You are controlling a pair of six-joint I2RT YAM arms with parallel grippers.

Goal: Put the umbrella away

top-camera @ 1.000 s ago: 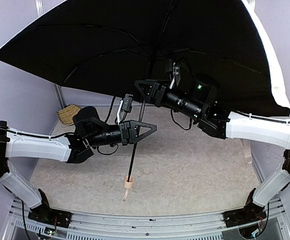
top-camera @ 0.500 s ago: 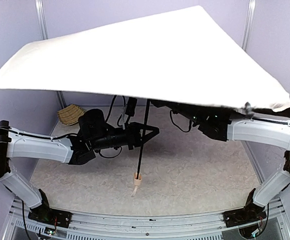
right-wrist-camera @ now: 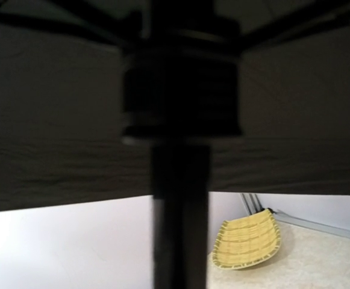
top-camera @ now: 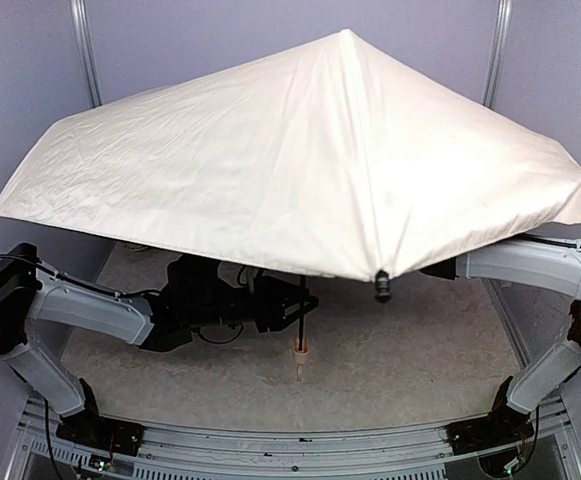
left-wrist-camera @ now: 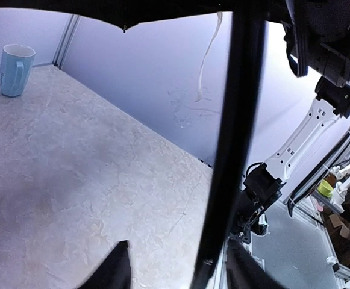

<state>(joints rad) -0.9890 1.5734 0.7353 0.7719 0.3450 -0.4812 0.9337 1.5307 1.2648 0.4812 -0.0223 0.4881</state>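
Observation:
The open umbrella's cream canopy spreads over most of the top view. Its black shaft stands about upright, with the tan handle low at the table. My left gripper is under the canopy at the lower shaft. In the left wrist view its jaws are open, with the shaft between them, close to the right finger. The canopy hides my right gripper in the top view. The right wrist view shows the shaft and the runner close up and blurred, no fingers.
A woven straw basket lies on the table near the back wall. A light blue mug stands on the table by the wall. A white strap hangs from the canopy. The right arm's white link reaches under the canopy edge.
The canopy has swung from showing its black underside to upright, now covering both arms. The handle has moved right. The left gripper has dropped lower along the shaft.

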